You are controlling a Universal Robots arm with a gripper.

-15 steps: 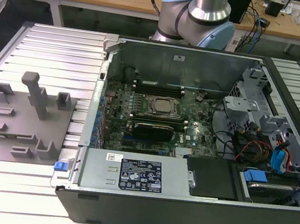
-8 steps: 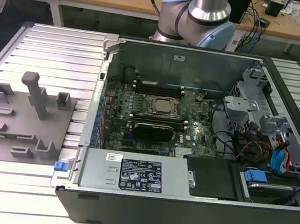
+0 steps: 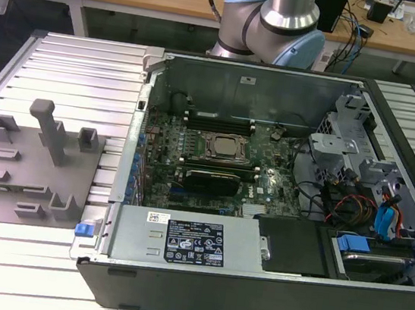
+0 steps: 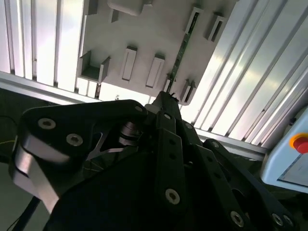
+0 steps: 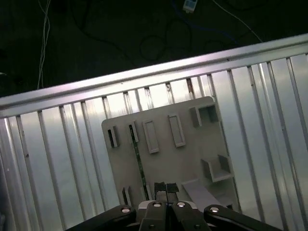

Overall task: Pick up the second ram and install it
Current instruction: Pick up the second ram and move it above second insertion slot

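– On the grey tray (image 3: 6, 174), at the exterior view's left on the ribbed counter (image 3: 73, 68), is that where the second ram sits?

– Yes. In the first wrist view the second ram (image 5: 138, 159) is a thin dark strip running across the tray between small moulded blocks, seemingly on its edge. The second wrist view shows the same strip (image 4: 179, 53).

– And the end effector (image 5: 166, 187)?

– It hangs over the tray near one end of the strip, apart from it. Its fingertips are drawn nearly together and hold nothing.

– How will the board handle?

– Light and stiff, I'd judge, but fragile and easy to tip or scratch. I'd take hold across its flat faces near the middle of its length, clear of the contact edge.
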